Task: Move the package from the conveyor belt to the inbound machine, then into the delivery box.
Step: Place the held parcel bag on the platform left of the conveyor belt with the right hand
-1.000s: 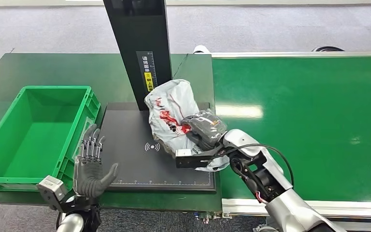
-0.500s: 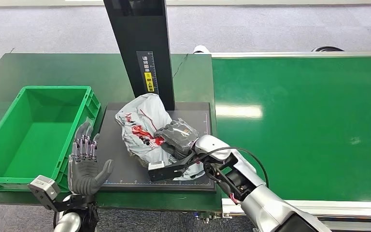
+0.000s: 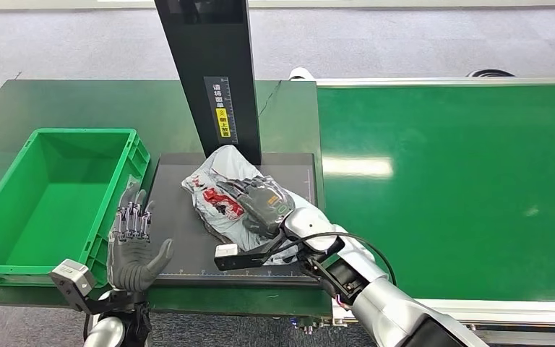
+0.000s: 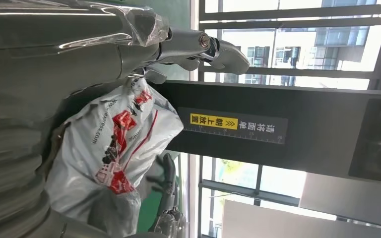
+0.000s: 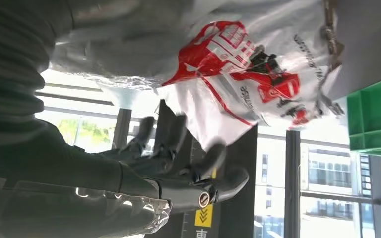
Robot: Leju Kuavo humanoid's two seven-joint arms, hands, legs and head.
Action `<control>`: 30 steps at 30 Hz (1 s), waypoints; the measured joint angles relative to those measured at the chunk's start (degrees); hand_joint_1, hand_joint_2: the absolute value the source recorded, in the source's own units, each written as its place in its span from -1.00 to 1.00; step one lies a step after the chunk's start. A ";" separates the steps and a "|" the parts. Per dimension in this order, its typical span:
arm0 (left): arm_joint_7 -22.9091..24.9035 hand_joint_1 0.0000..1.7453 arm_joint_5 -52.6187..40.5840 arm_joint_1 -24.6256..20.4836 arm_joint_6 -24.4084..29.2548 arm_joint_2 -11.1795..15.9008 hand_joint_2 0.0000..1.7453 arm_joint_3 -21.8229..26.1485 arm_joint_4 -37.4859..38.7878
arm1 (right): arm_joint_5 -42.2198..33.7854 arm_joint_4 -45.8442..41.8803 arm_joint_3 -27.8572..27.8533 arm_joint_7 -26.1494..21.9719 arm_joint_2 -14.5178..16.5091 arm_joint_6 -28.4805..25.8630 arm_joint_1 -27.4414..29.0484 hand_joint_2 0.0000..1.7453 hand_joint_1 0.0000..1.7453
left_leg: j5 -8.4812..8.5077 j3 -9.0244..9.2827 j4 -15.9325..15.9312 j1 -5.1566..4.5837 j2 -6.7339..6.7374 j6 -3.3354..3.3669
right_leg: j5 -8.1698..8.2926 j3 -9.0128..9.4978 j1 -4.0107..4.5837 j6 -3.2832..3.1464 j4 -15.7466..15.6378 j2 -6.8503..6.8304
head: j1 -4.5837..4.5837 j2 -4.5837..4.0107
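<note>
The package [image 3: 220, 195] is a soft plastic bag, grey-white with red print, wrinkled and a little glossy. The inbound machine [image 3: 188, 231] has a matt black, smooth plate and a glossy black post. The delivery box [image 3: 14, 217] is hard green plastic with a light shine. The conveyor belt [image 3: 448, 188] is smooth green and reflects light. The right hand [image 3: 264, 202] looks dark, with silver metal arm.

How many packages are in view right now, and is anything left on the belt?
1. The package lies on the inbound machine's black platform under the right hand. The conveyor belt shows none.
</note>
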 joint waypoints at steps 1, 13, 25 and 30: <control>0.10 -1.00 0.01 -0.26 -0.08 0.00 1.00 -0.09 0.20 | -0.43 0.21 -0.07 -0.61 0.04 -0.48 0.01 1.00 -1.00 | 0.00 0.00 0.00 0.00 0.00 0.00 | 0.00 0.00 0.00 0.00 0.00 0.00 | 0.01 0.00; 0.78 -1.00 0.06 -3.07 -0.54 -0.08 1.00 -2.47 3.83 | -28.74 -4.36 -12.32 -19.12 -0.77 6.39 6.11 1.00 -1.00 | -0.01 -0.01 0.01 0.00 -0.01 0.00 | 0.00 -0.02 -0.01 0.00 0.00 0.00 | -0.01 0.00; 0.93 -1.00 -1.45 -2.98 0.07 -0.02 1.00 -2.88 5.39 | -38.63 -20.27 -23.49 -19.89 -4.41 8.80 13.52 1.00 -1.00 | -0.01 0.01 0.01 0.00 0.03 0.00 | 0.00 -0.02 0.00 0.00 -0.01 0.03 | -0.01 0.00; 0.94 -1.00 -1.57 -2.99 0.10 -0.02 1.00 -2.91 5.46 | -38.69 -21.70 -24.19 -19.86 -4.76 8.83 14.07 1.00 -1.00 | -0.01 0.01 0.01 0.00 0.03 0.00 | 0.00 -0.02 0.00 0.00 -0.01 0.03 | 0.00 0.00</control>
